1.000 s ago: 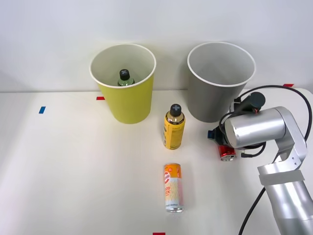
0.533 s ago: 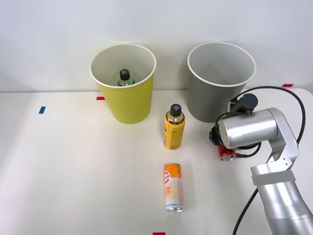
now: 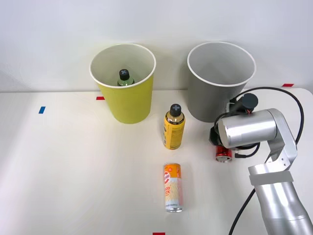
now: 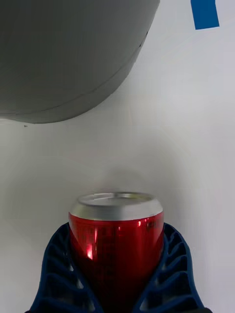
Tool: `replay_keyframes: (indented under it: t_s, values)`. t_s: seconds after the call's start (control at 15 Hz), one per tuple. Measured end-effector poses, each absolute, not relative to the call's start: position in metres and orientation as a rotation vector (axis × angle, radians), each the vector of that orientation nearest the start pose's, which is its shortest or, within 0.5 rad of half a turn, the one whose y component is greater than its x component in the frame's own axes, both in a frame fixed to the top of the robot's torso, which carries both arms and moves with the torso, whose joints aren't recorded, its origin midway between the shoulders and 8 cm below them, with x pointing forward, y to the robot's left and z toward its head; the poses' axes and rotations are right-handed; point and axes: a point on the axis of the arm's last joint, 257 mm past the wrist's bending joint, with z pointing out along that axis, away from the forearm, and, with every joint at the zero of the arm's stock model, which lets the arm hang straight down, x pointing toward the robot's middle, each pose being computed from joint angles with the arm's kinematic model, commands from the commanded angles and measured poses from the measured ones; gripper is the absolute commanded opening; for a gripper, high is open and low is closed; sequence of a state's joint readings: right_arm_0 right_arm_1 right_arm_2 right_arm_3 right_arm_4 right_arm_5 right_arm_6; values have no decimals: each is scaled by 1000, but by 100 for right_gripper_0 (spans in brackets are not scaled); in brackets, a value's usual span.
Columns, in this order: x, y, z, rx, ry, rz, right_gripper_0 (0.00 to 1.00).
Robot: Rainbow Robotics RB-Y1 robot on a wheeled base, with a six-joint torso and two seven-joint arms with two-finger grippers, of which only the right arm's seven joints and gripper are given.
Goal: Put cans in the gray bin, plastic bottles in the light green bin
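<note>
The gray bin (image 3: 221,78) looms just beside the red can (image 4: 116,239), which lies on the surface (image 3: 73,171) with the right gripper (image 4: 117,274) closed around its sides. A slick, round body could slip on the lift or clip the bin's rim. The wrist view shows the clasp; the front view shows the arm hiding it.

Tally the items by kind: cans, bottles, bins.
Cans: 2, the red can in the right claw, the orange-and-white can
Bottles: 2, yellow bottle, green bottle
Bins: 2, gray bin, light green bin
Total: 6
</note>
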State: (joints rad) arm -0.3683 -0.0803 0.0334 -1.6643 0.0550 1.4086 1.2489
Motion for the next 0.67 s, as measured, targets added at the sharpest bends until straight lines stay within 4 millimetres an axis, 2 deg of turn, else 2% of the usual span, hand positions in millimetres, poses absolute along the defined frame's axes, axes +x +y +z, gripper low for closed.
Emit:
replay_keyframes:
  t_s: [0.2,0.47,0.67]
  values:
    - [514,-203,-286,144,2499,34,0]
    - [490,-214,-258,-84,2503,44,0]
    - [476,-213,-246,-156,2464,102,0]
